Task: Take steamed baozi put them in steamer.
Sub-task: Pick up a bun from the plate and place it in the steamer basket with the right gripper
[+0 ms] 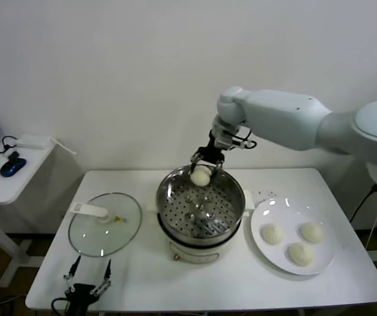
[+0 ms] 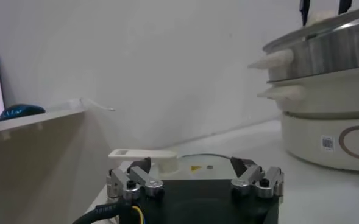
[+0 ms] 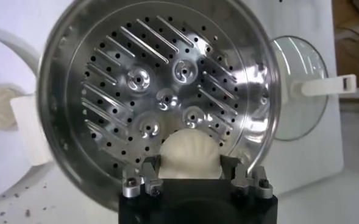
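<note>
Four baozi total, as we count them: one cream-white, smooth, domed bun clamped in right gripper over far rim of steamer, above perforated shiny basket floor. Other three sit on white plate, right of steamer. Left gripper parked low at near table edge, fingers spread, nothing between them. Glass lid lies left of steamer.

Your right arm reaches in from 3 o'clock, bent down at the wrist. Its right gripper points down at about 12 o'clock, fingers closed on a baozi. Your left gripper waits low at 7 o'clock, fingers spread apart, holding nothing.
</note>
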You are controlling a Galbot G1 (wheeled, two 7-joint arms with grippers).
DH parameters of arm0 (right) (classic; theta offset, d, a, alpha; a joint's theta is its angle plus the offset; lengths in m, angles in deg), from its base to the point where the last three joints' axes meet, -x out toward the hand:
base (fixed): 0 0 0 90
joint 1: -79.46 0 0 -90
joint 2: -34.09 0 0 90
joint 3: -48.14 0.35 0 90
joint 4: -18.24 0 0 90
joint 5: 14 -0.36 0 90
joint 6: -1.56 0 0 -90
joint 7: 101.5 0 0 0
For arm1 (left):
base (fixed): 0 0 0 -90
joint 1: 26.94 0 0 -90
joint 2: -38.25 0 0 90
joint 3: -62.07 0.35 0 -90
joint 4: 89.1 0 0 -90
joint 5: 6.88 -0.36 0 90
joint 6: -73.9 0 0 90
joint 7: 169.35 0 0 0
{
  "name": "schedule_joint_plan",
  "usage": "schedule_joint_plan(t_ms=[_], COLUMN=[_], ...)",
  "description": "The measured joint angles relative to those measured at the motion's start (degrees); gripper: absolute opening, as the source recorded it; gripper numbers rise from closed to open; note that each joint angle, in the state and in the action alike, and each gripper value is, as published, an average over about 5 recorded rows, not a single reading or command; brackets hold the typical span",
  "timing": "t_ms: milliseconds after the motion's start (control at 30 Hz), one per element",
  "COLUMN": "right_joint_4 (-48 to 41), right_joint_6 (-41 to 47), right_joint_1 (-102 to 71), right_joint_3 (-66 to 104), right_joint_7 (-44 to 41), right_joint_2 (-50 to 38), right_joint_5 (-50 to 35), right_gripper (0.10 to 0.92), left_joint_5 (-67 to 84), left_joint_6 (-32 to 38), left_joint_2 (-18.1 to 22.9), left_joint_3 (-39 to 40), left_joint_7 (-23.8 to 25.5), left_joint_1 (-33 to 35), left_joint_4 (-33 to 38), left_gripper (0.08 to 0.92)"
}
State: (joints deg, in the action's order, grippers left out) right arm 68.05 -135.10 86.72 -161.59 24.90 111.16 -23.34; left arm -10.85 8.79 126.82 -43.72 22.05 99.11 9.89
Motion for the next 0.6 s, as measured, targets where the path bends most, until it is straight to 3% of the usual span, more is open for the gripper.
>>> schedule_joint_plan(t_ms=[467, 600], right_joint_4=[-8.10, -9.71], right_joint_6=[-0.54, -0.54], right_joint_1=[-5.25, -5.42], right_joint_3=[1.77, 1.86], right_joint_7=[-0.18, -0.05], right_joint_2=[4.20, 5.02], right_joint_5=[1.79, 1.66], right_gripper=[0.667, 0.740], left_joint_5=[-0.27, -0.25], left_joint_6=[0.46, 0.51], left_joint_2=[0.05, 0.05], left_joint_3=[-0.18, -0.24], left_joint_7=[-0.05, -0.05], left_joint_1=[-0.31, -0.32], left_joint_4=[-0.93, -0.87], left_gripper=[0.823, 0.823])
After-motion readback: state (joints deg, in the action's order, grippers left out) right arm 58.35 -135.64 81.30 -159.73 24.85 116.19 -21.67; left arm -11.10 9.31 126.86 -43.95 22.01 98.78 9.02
